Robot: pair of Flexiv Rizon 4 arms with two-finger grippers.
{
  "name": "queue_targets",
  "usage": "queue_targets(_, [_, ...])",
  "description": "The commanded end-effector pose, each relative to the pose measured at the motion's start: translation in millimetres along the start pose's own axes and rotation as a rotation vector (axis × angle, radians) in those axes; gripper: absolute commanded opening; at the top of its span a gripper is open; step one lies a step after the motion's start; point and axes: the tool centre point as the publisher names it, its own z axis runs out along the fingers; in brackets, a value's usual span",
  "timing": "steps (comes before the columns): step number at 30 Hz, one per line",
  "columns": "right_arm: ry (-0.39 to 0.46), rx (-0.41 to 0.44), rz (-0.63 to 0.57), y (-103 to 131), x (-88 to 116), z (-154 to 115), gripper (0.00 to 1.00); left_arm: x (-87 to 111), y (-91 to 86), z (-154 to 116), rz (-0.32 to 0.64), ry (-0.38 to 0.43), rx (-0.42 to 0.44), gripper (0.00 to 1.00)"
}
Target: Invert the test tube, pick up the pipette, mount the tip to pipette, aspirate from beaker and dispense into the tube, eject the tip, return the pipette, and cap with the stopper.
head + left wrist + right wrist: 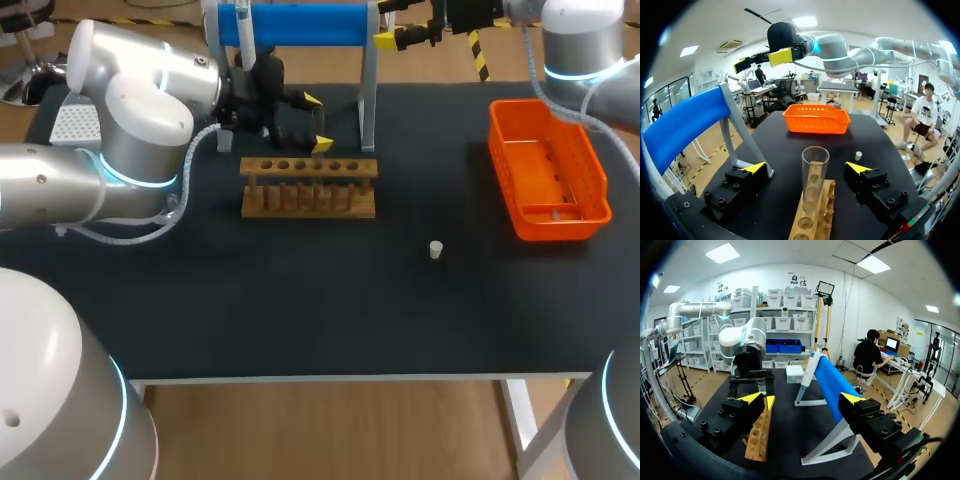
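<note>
A clear test tube (815, 172) stands upright, mouth up, in a wooden rack (308, 187) (812, 217). My left gripper (807, 167) (316, 122) is open, with one yellow tip on each side of the tube and clear of it. The small white stopper (436, 249) (858, 155) lies on the black mat to the right of the rack. My right gripper (802, 399) (392, 40) hangs open and empty at the table's far edge, beside the blue stand (300, 25) (832, 382). From there it looks towards the rack (759, 435) and my left arm (750, 347).
An orange basket (548, 170) (816, 119) sits at the right of the table. A white tip box (75, 122) is at the far left, behind my left arm. The blue stand's metal legs (368, 100) stand just behind the rack.
</note>
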Motion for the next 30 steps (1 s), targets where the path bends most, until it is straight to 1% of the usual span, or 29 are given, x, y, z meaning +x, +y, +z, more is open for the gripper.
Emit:
queue_targets(1, [0.004,0.003,0.001,1,-1,-1,1.0,-6.0,-1.2,8,0.005,0.017,-0.025,1.0])
queue_targets(8, [0.004,0.003,0.001,1,-1,-1,1.0,-5.7,1.5,12,0.006,0.017,-0.048,1.0])
queue_targets(11, [0.004,0.003,0.001,1,-1,-1,1.0,-4.6,2.7,12,0.021,0.0,-0.034,1.0])
queue_targets(15, [0.004,0.003,0.001,1,-1,-1,1.0,-3.6,4.8,14,0.033,-0.003,-0.04,1.0])
queue_targets(22, [0.004,0.003,0.001,1,-1,-1,1.0,-4.1,9.2,20,0.024,0.007,-0.05,1.0])
queue_targets(30, [0.004,0.003,0.001,1,-1,-1,1.0,-4.0,14.2,19,0.014,-0.006,-0.043,1.0])
